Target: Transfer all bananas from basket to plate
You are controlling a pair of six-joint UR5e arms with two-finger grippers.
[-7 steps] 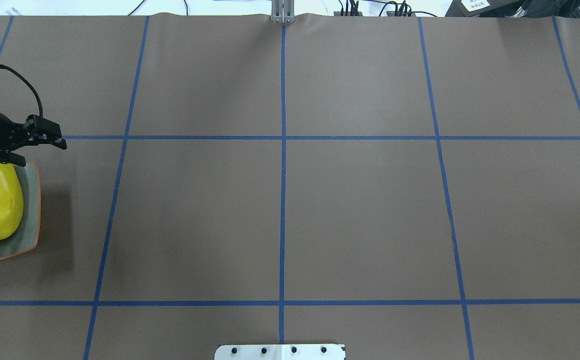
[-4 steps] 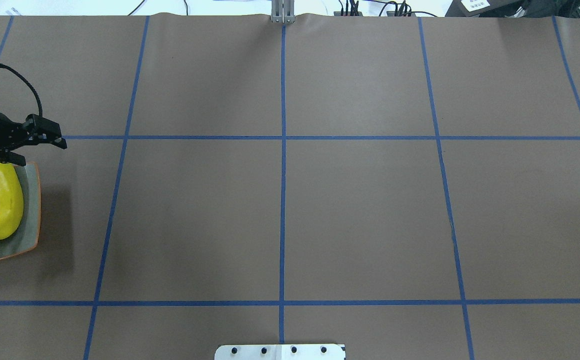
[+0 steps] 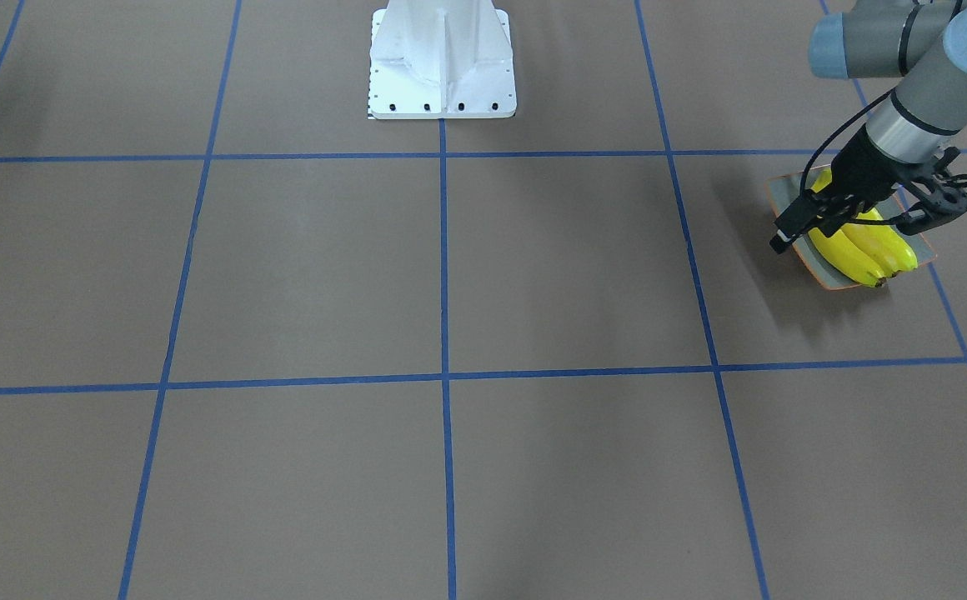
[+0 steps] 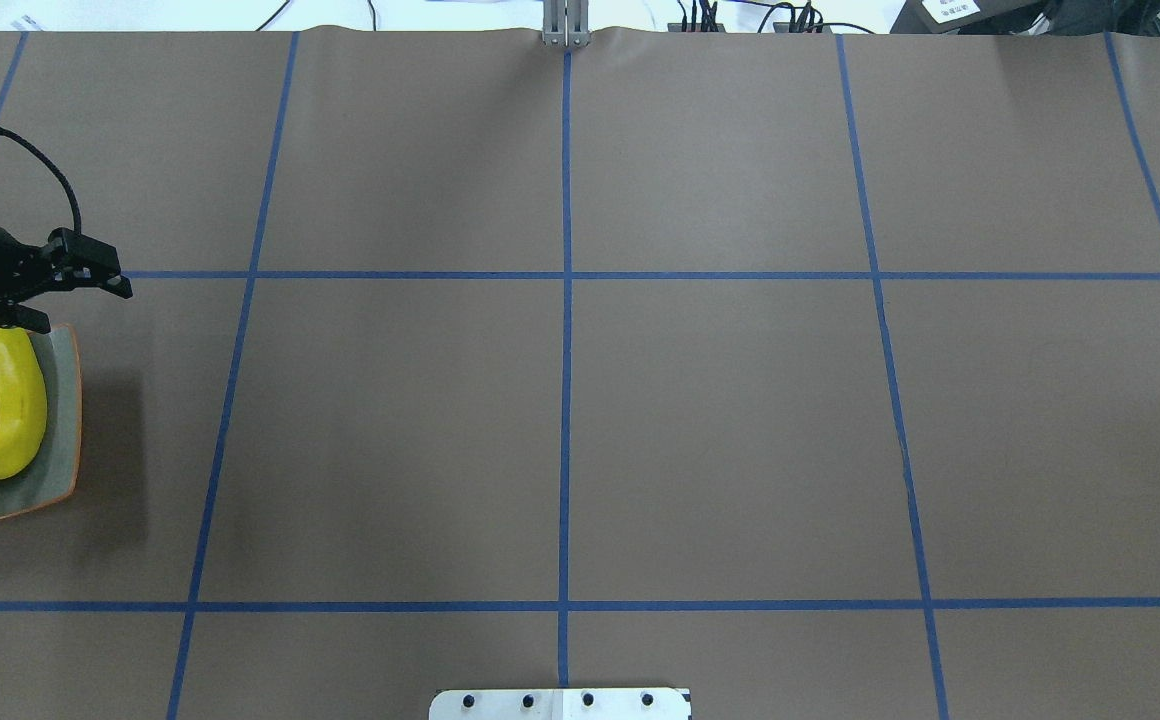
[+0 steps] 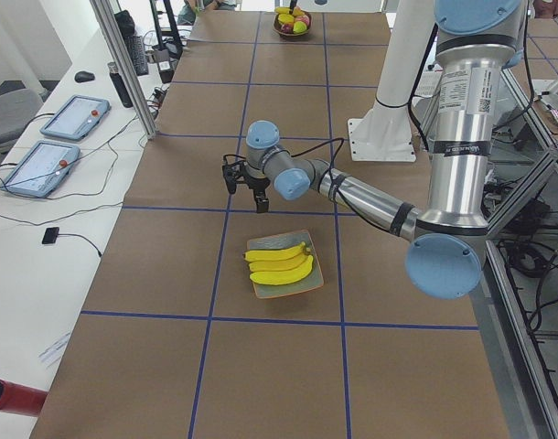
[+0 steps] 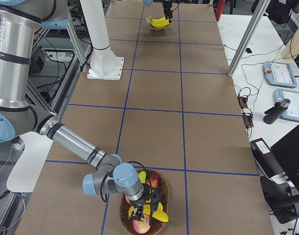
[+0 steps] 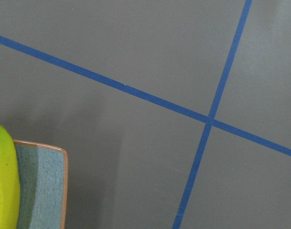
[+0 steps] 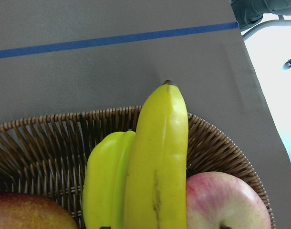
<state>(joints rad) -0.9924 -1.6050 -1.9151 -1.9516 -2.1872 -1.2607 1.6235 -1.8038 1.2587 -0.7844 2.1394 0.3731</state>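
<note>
Three yellow bananas (image 4: 0,400) lie side by side on the square grey-green plate (image 4: 65,400) at the table's left edge; the front view shows the same bananas (image 3: 863,246) and plate (image 3: 784,200). My left gripper (image 4: 88,308) hangs open and empty over the plate's far edge, also in the front view (image 3: 846,233). At the table's other end, the wicker basket (image 8: 40,138) holds another banana (image 8: 160,162). My right gripper (image 6: 142,208) is down in the basket (image 6: 127,218) right over that fruit. The gripper is open.
The basket also holds a red-yellow apple (image 8: 226,200), a greenish-yellow fruit (image 8: 105,181) and a reddish fruit (image 8: 26,212). The robot's white base (image 3: 442,67) stands at mid-table. Blue tape lines cross the brown table cover.
My left gripper has drifted very slightly away from the plate, still open. The bananas and the plate have not moved.
</note>
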